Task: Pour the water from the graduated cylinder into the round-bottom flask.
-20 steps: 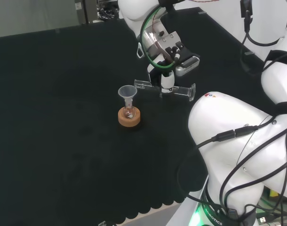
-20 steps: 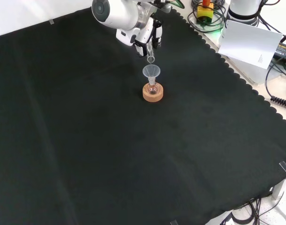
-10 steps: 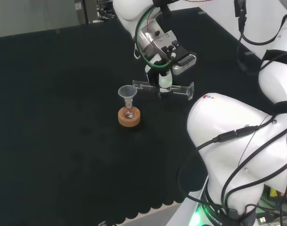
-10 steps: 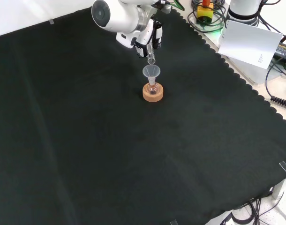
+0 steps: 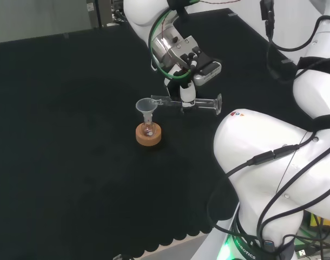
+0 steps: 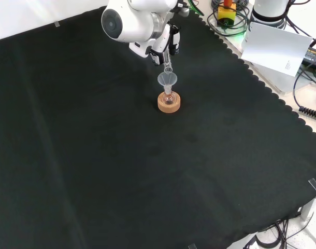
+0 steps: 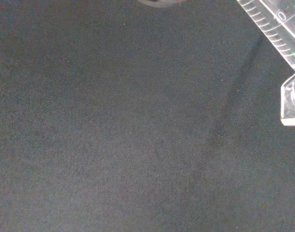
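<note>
A clear graduated cylinder [image 5: 200, 103] lies almost level in the air, its mouth at the rim of a clear funnel [image 5: 146, 106]. My hand [image 5: 187, 93] is shut round the cylinder's middle. The funnel stands in a small round-bottom flask [image 5: 149, 130] that rests on a cork ring [image 5: 149, 135]. In the front view the cylinder's mouth [image 6: 167, 68] hangs just above the funnel [image 6: 167, 80], with the hand [image 6: 167, 44] behind it and the cork ring [image 6: 169, 102] below. The wrist view shows the cylinder's marked wall [image 7: 275, 29] and its foot [image 7: 291, 101] over the cloth.
Black cloth [image 6: 121, 171] covers the bench, with a scalloped edge on the front view's right. Beyond that edge lie cables and a white box [image 6: 279, 49]. The arm's white links [image 5: 273, 173] stand at the head view's right.
The hand has carried the cylinder a little toward the funnel, left in the head view, so its mouth now reaches the funnel's rim. Flask and cork ring have not moved.
</note>
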Robot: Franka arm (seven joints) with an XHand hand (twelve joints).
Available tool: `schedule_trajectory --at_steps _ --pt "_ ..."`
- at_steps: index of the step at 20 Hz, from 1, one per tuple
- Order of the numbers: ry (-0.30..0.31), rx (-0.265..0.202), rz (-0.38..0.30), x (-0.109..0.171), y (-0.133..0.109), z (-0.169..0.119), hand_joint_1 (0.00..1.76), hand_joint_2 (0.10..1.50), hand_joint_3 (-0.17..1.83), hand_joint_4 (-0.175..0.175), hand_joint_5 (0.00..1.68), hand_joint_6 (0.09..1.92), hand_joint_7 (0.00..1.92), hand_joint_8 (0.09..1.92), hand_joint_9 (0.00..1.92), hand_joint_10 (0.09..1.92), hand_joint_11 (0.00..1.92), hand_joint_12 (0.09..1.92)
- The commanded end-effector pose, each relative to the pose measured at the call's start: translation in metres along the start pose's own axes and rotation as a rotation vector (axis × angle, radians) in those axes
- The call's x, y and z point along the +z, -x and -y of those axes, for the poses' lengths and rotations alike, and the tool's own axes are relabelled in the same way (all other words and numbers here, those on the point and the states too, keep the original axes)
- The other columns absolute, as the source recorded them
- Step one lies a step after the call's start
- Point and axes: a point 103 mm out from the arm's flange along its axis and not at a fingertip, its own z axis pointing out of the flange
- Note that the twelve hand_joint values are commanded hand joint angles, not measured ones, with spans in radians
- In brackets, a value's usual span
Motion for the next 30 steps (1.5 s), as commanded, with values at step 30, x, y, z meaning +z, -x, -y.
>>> schedule_trajectory --at_steps 30 --pt "-0.070 0.071 0.059 -0.022 -0.018 0.008 1.26 1.12 0.00 -0.175 0.95 1.03 0.99 1.02 1.41 0.09 1.16 0.81"
